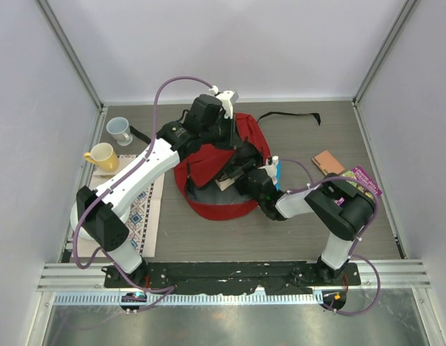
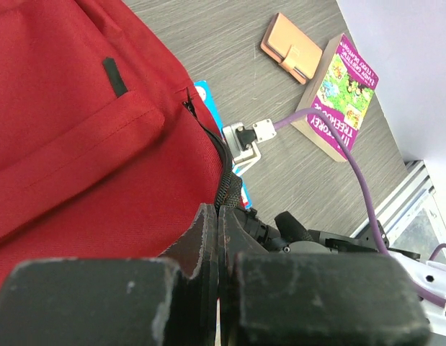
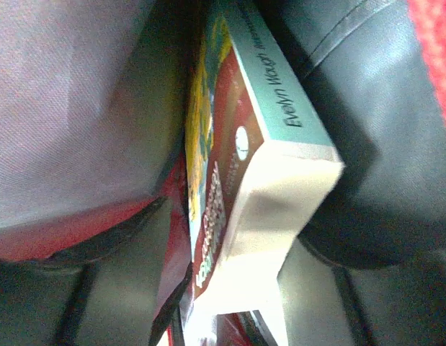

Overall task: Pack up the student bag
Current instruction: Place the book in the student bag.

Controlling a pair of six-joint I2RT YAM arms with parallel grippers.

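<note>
Left gripper (image 2: 217, 220) pinched tight on student bag (image 2: 78, 144) zipper edge. Right gripper (image 1: 244, 177) buried inside bag, fingers blurred, closing on Evelyn Waugh paperback (image 3: 259, 166); title cut off.

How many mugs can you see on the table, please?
2. The yellow mug stands at the table's left edge, at the patterned cloth's far end; the pale blue mug stands just beyond it. The student bag could hide others.

student bag (image 1: 197, 169) mouth crowded, book (image 3: 269, 144) blocking entry
</note>
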